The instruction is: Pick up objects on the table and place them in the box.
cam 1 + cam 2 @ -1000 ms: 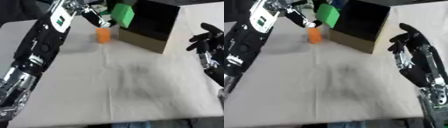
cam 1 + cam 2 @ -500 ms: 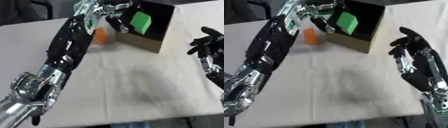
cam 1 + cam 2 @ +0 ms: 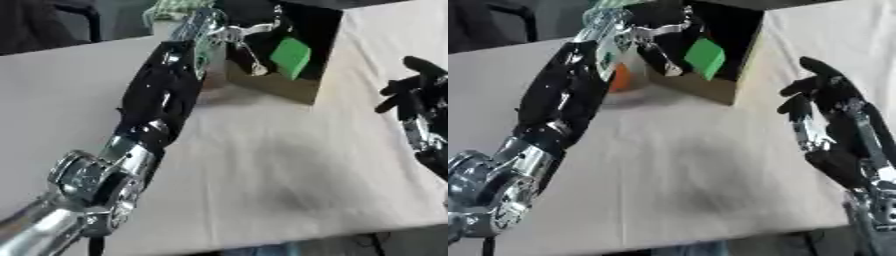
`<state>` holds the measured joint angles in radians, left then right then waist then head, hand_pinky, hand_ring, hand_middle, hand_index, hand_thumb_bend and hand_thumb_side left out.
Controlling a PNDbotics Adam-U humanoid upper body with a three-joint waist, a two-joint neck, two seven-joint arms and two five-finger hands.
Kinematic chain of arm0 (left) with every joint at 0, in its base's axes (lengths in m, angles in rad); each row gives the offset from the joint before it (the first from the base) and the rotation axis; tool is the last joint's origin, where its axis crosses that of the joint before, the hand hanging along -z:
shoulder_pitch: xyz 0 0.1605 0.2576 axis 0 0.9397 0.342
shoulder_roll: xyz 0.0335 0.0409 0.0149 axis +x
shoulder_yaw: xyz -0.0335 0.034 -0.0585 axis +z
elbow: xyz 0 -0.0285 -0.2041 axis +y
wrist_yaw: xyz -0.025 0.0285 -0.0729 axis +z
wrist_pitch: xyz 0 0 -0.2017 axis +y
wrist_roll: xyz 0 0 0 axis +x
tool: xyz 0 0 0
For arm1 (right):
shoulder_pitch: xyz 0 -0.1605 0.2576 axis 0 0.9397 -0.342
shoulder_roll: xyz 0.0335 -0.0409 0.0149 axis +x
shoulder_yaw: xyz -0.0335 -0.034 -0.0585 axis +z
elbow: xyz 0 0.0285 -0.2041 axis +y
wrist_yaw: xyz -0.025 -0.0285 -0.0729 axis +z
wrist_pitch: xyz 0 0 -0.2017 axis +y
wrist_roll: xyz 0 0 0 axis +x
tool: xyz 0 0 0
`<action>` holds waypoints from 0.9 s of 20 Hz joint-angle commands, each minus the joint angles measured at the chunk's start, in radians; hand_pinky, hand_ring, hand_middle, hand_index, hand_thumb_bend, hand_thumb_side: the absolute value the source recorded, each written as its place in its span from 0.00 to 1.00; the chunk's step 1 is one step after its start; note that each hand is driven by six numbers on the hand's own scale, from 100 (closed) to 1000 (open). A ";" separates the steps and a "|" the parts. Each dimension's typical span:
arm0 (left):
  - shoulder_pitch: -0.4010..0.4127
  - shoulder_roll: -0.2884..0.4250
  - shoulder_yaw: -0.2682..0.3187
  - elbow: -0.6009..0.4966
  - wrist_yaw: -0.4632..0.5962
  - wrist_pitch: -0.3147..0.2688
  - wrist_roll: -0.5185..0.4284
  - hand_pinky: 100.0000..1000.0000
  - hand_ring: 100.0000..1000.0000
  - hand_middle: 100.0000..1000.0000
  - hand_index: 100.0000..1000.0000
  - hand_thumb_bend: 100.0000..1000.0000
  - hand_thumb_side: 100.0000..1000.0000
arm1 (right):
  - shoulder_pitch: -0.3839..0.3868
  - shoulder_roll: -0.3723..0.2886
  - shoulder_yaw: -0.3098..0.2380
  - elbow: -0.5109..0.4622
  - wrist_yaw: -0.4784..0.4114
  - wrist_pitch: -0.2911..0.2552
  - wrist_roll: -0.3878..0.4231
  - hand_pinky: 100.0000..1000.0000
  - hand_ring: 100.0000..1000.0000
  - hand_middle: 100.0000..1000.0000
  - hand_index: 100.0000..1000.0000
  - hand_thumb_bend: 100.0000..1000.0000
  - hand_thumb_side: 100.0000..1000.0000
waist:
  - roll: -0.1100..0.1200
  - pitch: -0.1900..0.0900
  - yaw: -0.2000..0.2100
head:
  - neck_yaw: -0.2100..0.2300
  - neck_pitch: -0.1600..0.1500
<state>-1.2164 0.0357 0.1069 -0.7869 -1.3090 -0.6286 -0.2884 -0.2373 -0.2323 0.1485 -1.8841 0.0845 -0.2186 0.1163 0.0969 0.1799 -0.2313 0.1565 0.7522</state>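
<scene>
The green block (image 3: 290,57) sits at the mouth of the dark box (image 3: 311,30), seen from the left eye with the left hand (image 3: 248,44) beside it; whether those fingers clasp the block or have let it go I cannot tell. The box stands at the far side of the pale counter (image 3: 262,170). From the right eye, an orange object (image 3: 620,78) peeks out behind the left forearm, near the box, and the right hand (image 3: 826,102) hangs released, fingers spread, holding nothing.
</scene>
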 commanded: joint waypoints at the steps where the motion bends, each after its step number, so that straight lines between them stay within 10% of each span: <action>1: -0.026 0.017 0.027 -0.038 0.042 0.050 0.035 0.59 0.42 0.41 0.68 0.13 0.06 | -0.010 -0.001 0.001 -0.009 -0.006 -0.002 0.004 0.90 0.49 0.55 0.91 0.00 0.46 | -0.008 -0.015 0.000 | 0.000 -0.013; 18: -0.011 0.005 0.087 0.021 -0.075 0.405 0.134 0.60 0.48 0.54 0.82 0.22 0.23 | -0.025 -0.002 0.014 -0.011 -0.015 -0.004 0.022 0.90 0.49 0.55 0.91 0.00 0.46 | -0.008 -0.008 -0.029 | 0.008 -0.023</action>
<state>-1.2087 0.0348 0.1837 -0.7610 -1.3717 -0.2399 -0.1606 -0.2478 -0.2301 0.1609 -1.8805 0.0765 -0.2216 0.1345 0.0966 0.1855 -0.2591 0.1636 0.7378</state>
